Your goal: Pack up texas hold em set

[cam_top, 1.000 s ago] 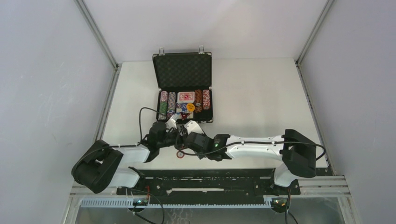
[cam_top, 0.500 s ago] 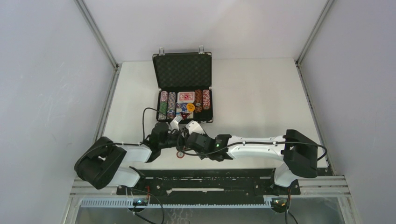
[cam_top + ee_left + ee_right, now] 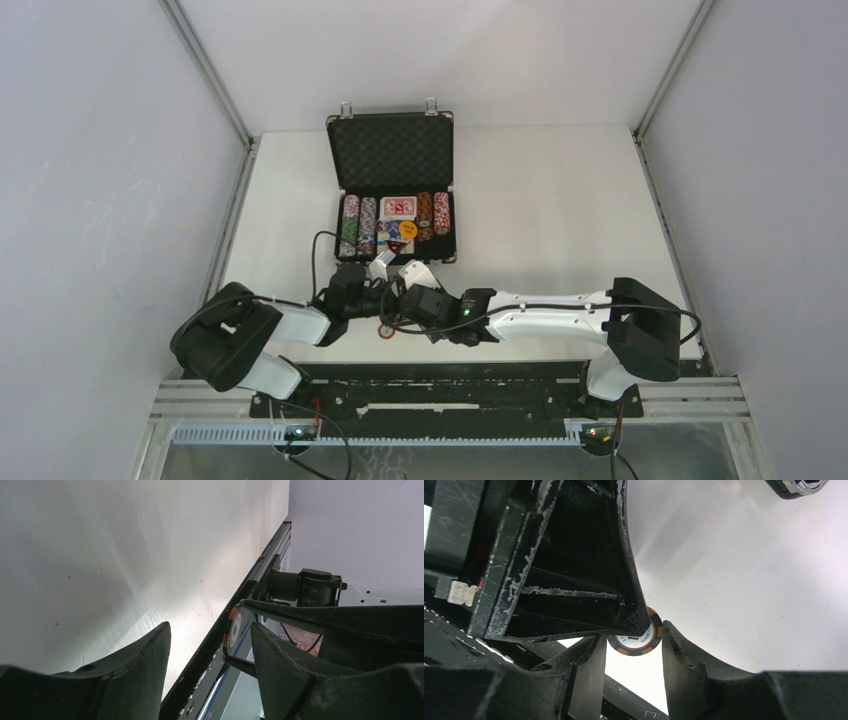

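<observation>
The black silver-edged case (image 3: 390,185) lies open at the back of the table, with rows of striped poker chips (image 3: 349,225), a red card deck (image 3: 398,207) and a yellow dealer button (image 3: 408,229) inside. My right gripper (image 3: 634,650) is shut on the rim of an orange-and-black poker chip (image 3: 640,641). The chip shows edge-on in the left wrist view (image 3: 232,627). My left gripper (image 3: 210,645) is open and straddles that chip, one finger (image 3: 574,580) lying against its face. Both grippers (image 3: 385,288) meet just in front of the case.
Another round chip (image 3: 385,328) lies on the table under the two wrists. A corner of the case (image 3: 799,486) shows in the right wrist view. The black rail (image 3: 250,585) along the table's near edge runs behind the held chip.
The left arm has shifted slightly to the right and its gripper has narrowed a little beside the right gripper and the chip. The right arm has stayed put.
</observation>
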`<state>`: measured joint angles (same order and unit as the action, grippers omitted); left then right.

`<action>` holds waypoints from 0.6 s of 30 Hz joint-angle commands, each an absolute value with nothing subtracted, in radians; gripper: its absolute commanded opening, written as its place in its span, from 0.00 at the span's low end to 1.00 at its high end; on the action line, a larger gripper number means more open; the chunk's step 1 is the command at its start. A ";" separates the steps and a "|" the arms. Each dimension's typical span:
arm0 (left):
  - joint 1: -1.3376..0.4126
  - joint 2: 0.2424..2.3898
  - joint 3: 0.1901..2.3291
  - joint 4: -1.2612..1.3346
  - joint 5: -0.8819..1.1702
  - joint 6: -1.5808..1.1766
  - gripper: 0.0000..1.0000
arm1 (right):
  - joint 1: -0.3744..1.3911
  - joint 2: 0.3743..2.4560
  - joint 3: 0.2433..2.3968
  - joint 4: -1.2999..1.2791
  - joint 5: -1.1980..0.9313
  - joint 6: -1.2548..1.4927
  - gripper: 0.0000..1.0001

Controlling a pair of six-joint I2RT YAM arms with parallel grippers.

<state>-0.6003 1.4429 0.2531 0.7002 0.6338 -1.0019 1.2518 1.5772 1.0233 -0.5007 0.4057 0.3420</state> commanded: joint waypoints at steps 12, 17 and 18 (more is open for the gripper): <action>-0.617 1.480 0.301 0.822 0.689 -1.032 0.62 | 1.261 1.522 1.023 -0.456 0.424 0.338 0.39; -0.620 1.479 0.305 0.819 0.697 -1.031 0.56 | 1.260 1.525 1.023 -0.452 0.420 0.335 0.39; -0.621 1.482 0.305 0.820 0.700 -1.031 0.56 | 1.258 1.527 1.023 -0.454 0.421 0.336 0.39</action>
